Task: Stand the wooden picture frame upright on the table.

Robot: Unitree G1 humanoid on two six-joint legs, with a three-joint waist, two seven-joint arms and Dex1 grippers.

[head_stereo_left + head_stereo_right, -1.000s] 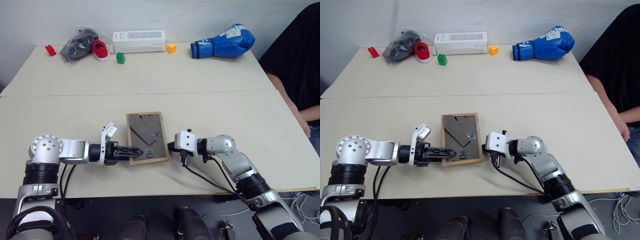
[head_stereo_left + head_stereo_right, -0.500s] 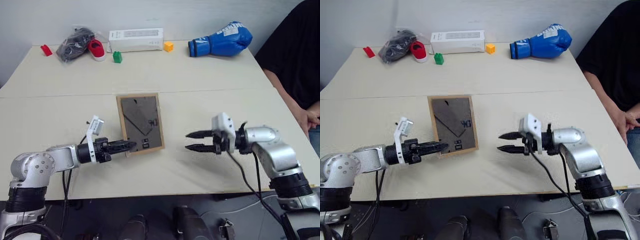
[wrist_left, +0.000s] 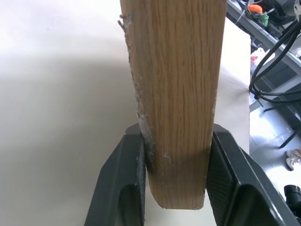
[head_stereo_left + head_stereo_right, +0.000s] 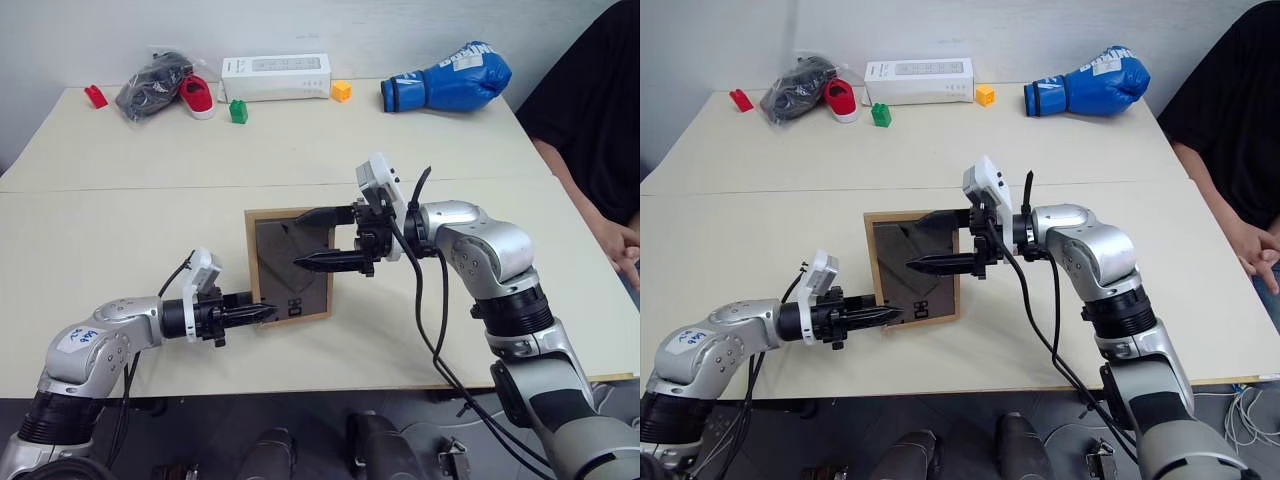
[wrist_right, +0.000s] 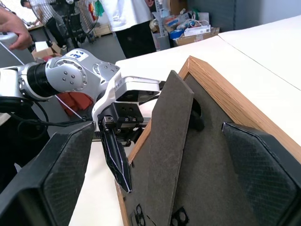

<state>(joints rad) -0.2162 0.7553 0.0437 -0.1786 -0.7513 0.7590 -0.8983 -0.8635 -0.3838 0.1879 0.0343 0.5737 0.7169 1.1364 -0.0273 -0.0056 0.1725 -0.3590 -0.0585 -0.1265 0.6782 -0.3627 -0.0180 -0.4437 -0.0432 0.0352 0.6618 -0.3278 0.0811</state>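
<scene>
Wooden picture frame: small rectangular light-wood frame [image 4: 289,265] with a dark grey backing board and a hinged easel flap, raised on edge with its back toward the camera, its lower corner at the left hand's fingertips.
Left hand: the left hand [image 4: 262,314] is closed partway on the frame's wooden rail; in its wrist view both black fingers [image 3: 123,181] press the two faces of the rail near its end.
Right hand: the right hand [image 4: 322,239] has its fingers spread wide and holds nothing; it hovers at the frame's far side edge, one finger above and one across the backing, with the easel flap [image 5: 165,155] standing out between them.
Table: the cream-beige flat table [image 4: 150,230] lies under the frame; whether the frame's bottom edge touches it I cannot tell.
Handling: probably light and stiff, so one pinch on a rail carries it; the face may hold glass, so it should go down gently.
Where to hold: best on the wood rails, not the thin flap, whose hinge looks weak.
Risk: held at one corner it could swing or slip.
</scene>
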